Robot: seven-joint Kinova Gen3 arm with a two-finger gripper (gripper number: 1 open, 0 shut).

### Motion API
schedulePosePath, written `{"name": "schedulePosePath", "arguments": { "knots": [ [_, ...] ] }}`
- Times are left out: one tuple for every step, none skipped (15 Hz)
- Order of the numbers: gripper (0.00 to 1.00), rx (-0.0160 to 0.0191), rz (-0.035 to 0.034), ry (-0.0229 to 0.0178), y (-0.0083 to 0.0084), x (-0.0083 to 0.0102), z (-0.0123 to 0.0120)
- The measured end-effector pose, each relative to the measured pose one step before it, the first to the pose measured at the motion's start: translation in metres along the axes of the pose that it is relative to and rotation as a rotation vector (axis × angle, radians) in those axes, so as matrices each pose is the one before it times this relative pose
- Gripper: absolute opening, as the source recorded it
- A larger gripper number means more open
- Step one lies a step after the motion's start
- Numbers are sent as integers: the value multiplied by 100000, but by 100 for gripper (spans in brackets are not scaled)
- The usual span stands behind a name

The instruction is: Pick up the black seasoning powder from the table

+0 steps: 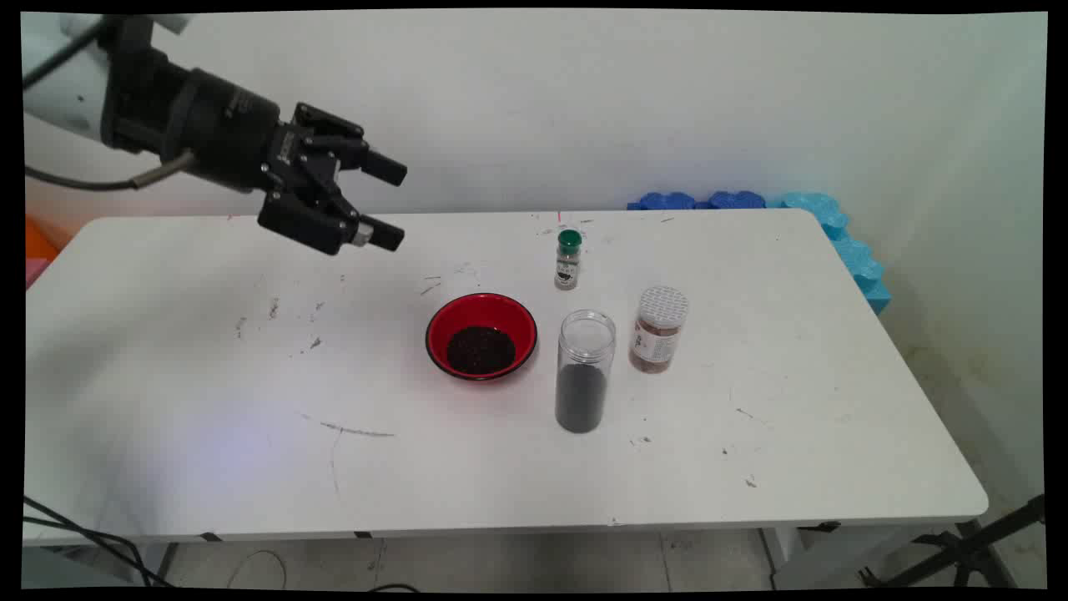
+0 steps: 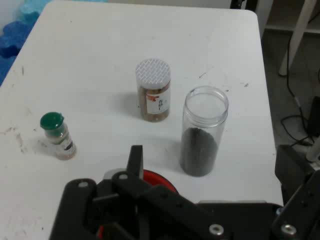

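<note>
Black claw [image 1: 386,204] hangs high over the white tabletop [image 1: 167,376], spread apart and holding nothing.
From the red bowl [image 1: 481,335] of dark bits, the claw is at 10 o'clock; 3 jars stand right: green-capped bottle [image 1: 567,260], open jar [image 1: 585,371], white-lidded jar [image 1: 659,329].

Even, soft indoor light, faint shadows beside the jars [image 1: 582,371] on the table [image 1: 167,401], slightly soft hand view.
</note>
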Motion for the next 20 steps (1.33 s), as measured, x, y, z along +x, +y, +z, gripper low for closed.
{"name": "schedulePosePath", "arguments": {
  "knots": [
    [100,124,-135,-277,44,-223,146],
    [100,226,-175,-496,95,-375,262],
    [100,369,-249,-649,138,-540,356],
    [100,360,-440,-670,136,-600,437],
    [100,335,-446,-579,152,-567,417],
    [100,218,-386,-354,122,-407,317],
    [100,299,-512,-484,181,-566,533],
    [100,152,-370,-269,110,-361,424],
    [100,225,-491,-371,189,-530,646],
    [100,90,-338,-240,125,-336,490],
    [100,133,-412,-233,174,-464,750],
    [100,17,-195,-174,112,-288,559],
    [100,56,-301,-191,170,-458,985],
    [100,-43,-184,-157,133,-326,905],
    [100,8,-126,-109,109,-326,1087],
    [100,-103,-34,-93,79,-197,978],
    [100,-261,86,-33,72,-116,1184],
    [100,-301,190,-51,50,-29,1226],
    [100,-323,281,-90,50,38,1220],
    [100,-355,273,-132,50,72,1037]
  ]
}}
